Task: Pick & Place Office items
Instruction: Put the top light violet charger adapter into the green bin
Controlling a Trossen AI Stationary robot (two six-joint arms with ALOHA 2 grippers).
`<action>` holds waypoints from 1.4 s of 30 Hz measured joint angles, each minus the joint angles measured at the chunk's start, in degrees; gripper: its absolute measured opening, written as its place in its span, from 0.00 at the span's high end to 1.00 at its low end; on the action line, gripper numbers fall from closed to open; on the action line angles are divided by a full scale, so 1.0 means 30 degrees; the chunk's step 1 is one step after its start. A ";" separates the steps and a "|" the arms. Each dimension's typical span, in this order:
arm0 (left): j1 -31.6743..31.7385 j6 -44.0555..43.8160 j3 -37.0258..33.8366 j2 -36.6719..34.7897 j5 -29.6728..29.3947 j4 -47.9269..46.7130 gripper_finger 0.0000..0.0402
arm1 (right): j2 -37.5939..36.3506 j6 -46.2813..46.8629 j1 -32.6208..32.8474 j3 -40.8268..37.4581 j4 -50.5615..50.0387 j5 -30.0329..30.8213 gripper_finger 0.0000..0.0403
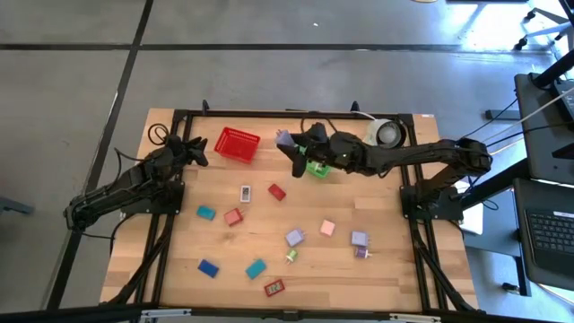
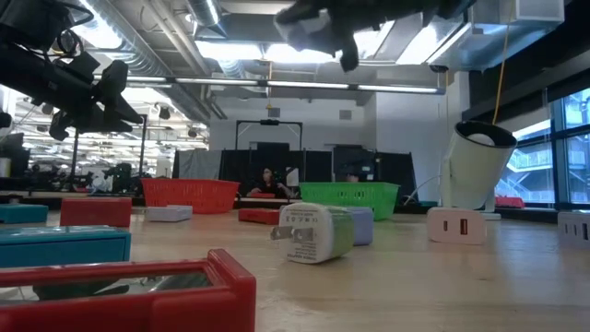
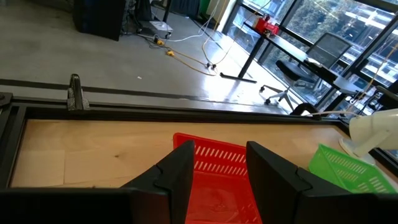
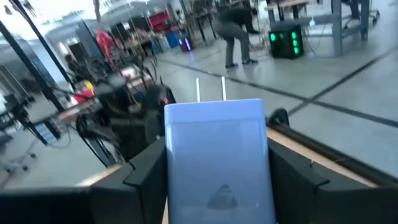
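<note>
Lavender charger (image 4: pixel 216 155) sits clamped in right jaws (image 4: pixel 216 163), prongs visible; left jaws (image 3: pixel 217 171) parted.

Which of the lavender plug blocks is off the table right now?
The lavender block clamped in the right gripper, beside the green basket; the other lavender ones lie on the table.

A lavender charger block (image 4: pixel 216 158) with two metal prongs pointing outward sits clamped between the right gripper's (image 1: pixel 289 144) jaws, lifted above the counter's (image 1: pixel 386 265) far side. The other office items (image 1: pixel 269 235) lie scattered flat across the counter's middle and near part: red, teal, blue, pink, lavender, green and white blocky pieces, mostly apart from one another.
</note>
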 joint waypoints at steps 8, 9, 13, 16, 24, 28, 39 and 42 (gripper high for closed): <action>0.0001 0.0000 0.0001 0.0000 -0.0007 0.0000 0.65 | -0.0933 -0.0578 -0.0042 0.0000 0.0246 0.0003 0.48; -0.0003 0.0000 -0.0004 0.0000 0.0000 0.0000 0.65 | -0.0997 -0.0658 -0.0086 0.0000 0.0320 0.0012 0.48; 0.0001 0.0000 0.0001 0.0000 0.0000 0.0000 0.65 | -0.1247 -0.0658 -0.0431 0.0000 0.0304 0.0148 0.48; -0.0006 0.0000 0.0001 0.0000 0.0000 0.0000 0.65 | -0.1507 -0.0658 -0.0761 0.0000 0.0360 0.0148 0.48; -0.0006 0.0000 -0.0004 0.0000 0.0000 0.0000 0.65 | -0.2164 -0.0873 -0.1407 0.0000 0.0474 0.0145 0.48; -0.0005 0.0000 0.0001 0.0000 0.0000 0.0000 0.65 | -0.2277 -0.1492 -0.1705 0.0000 0.0511 0.0083 0.48; 0.0001 0.0000 -0.0006 0.0000 -0.0001 0.0000 0.65 | -0.2289 -0.0846 -0.2724 0.0000 0.0543 -0.1061 0.48; 0.0000 0.0000 0.0001 0.0000 0.0000 0.0000 0.65 | -0.2289 -0.0498 -0.2836 0.0000 0.0528 -0.1532 0.48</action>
